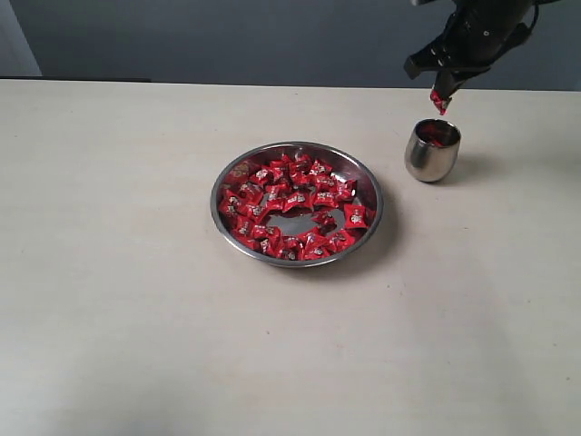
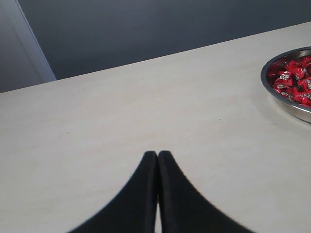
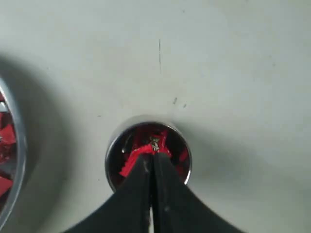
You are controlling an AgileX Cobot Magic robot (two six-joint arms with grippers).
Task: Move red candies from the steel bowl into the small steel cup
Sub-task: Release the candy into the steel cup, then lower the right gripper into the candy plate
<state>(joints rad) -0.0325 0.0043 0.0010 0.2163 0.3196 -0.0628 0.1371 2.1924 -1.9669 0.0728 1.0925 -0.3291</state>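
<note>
The steel bowl (image 1: 297,203) sits mid-table, holding many red candies (image 1: 290,204). Its rim (image 2: 291,104) shows at one edge of the left wrist view, and also in the right wrist view (image 3: 12,160). The small steel cup (image 1: 432,151) stands to the bowl's right, with red candy inside (image 3: 181,156). My right gripper (image 1: 440,100) hangs just above the cup's mouth (image 3: 148,150), shut on a red candy (image 3: 146,150). My left gripper (image 2: 157,154) is shut with nothing in it, over bare table left of the bowl; it is out of the exterior view.
The pale table (image 1: 136,272) stretches wide around the bowl and cup. A dark wall (image 1: 227,36) runs behind the table's far edge.
</note>
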